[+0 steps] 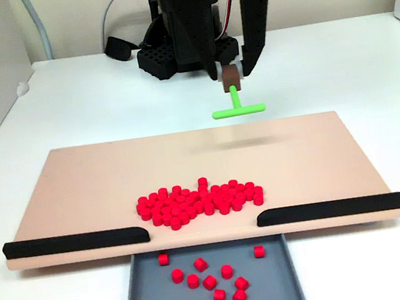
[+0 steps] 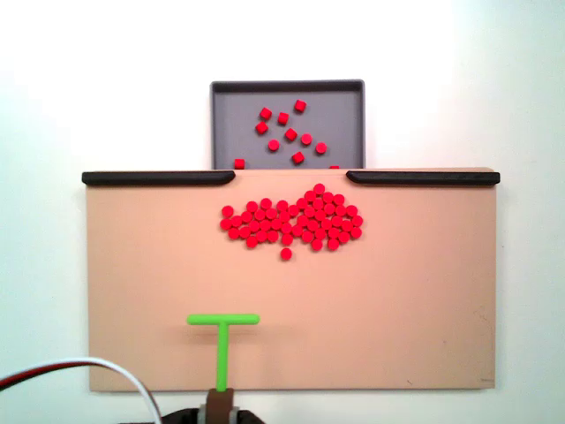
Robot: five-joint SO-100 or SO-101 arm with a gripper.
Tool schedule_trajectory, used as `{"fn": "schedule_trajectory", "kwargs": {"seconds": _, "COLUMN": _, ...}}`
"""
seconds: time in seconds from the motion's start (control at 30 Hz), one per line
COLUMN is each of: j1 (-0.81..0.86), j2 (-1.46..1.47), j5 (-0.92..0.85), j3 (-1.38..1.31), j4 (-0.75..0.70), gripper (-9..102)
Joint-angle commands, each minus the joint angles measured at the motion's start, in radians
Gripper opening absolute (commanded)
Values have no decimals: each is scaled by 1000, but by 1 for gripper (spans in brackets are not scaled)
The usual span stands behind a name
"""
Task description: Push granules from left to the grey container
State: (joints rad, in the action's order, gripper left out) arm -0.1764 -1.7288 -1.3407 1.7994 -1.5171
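A pile of red granules [image 1: 200,201] [image 2: 291,225] lies on the tan board [image 1: 79,189] [image 2: 397,309], just before the gap between its two black strips. Several more granules [image 1: 209,281] [image 2: 290,134] lie scattered in the grey container [image 1: 279,288] [image 2: 340,115] beyond that gap. My gripper [image 1: 231,77] [image 2: 221,413] is shut on the brown handle of the green T-shaped tool [image 1: 237,104] [image 2: 222,340]. The tool hangs above the board's far side from the pile, well apart from the granules, and casts a faint shadow on the board.
Black strips [image 1: 75,243] [image 1: 329,209] line the board's edge on both sides of the gap. The arm's black base [image 1: 172,57] stands behind the board on the white table. Cables [image 2: 88,367] run beside it.
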Motion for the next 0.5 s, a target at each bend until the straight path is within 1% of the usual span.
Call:
{"fn": "schedule_trajectory", "kwargs": {"seconds": 0.0, "j1": -67, "j2": -51, "j5": 133, "j3": -23, "j4": 3, "gripper": 0}}
{"fn": "schedule_trajectory", "kwargs": {"seconds": 0.13, "j1": -110, "j2": -75, "j5": 290, "j3": -25, "j4": 3, "gripper": 0}}
{"fn": "schedule_trajectory", "kwargs": {"seconds": 0.23, "j1": -114, "j2": -80, "j5": 449, "j3": -25, "j4": 3, "gripper": 0}}
{"fn": "schedule_trajectory", "kwargs": {"seconds": 0.47, "j1": -149, "j2": 37, "j5": 839, "j3": -58, "j4": 3, "gripper": 0}}
